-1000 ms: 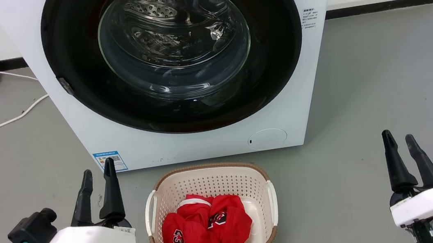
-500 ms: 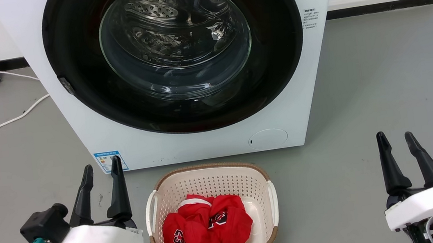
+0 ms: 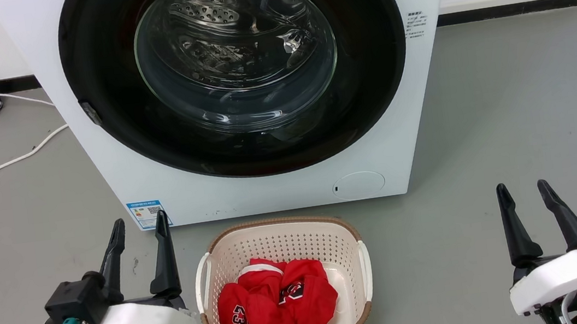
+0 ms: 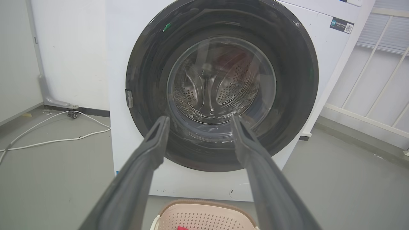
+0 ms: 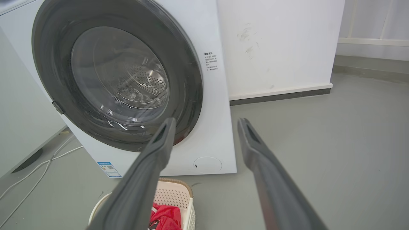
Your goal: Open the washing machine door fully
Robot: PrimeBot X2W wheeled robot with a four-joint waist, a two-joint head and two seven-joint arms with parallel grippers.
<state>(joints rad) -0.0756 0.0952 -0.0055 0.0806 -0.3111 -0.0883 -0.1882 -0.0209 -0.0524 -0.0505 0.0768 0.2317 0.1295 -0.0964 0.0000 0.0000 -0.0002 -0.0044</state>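
Observation:
The washing machine door [image 3: 104, 52] is a large round glossy black ring with a clear bulging glass window; it lies flush against the white machine [image 3: 270, 192], shut. A small grey latch tab [image 3: 90, 113] sits on its left rim. The door [image 4: 147, 64] also fills the left wrist view, and the door [image 5: 188, 80] shows at an angle in the right wrist view. My left gripper [image 3: 140, 225] is open at the lower left, short of the machine's front. My right gripper [image 3: 522, 192] is open at the lower right, over bare floor. Both hold nothing.
A white basket [image 3: 359, 263] with a brown rim holds red clothes [image 3: 276, 306] on the floor right before the machine, between my grippers. White cables [image 3: 2, 164] trail on the grey floor at the left. A white wall with a dark skirting [image 3: 512, 8] runs behind.
Both grippers have drifted slightly inward, the left to the right and the right to the left. The door has stayed shut.

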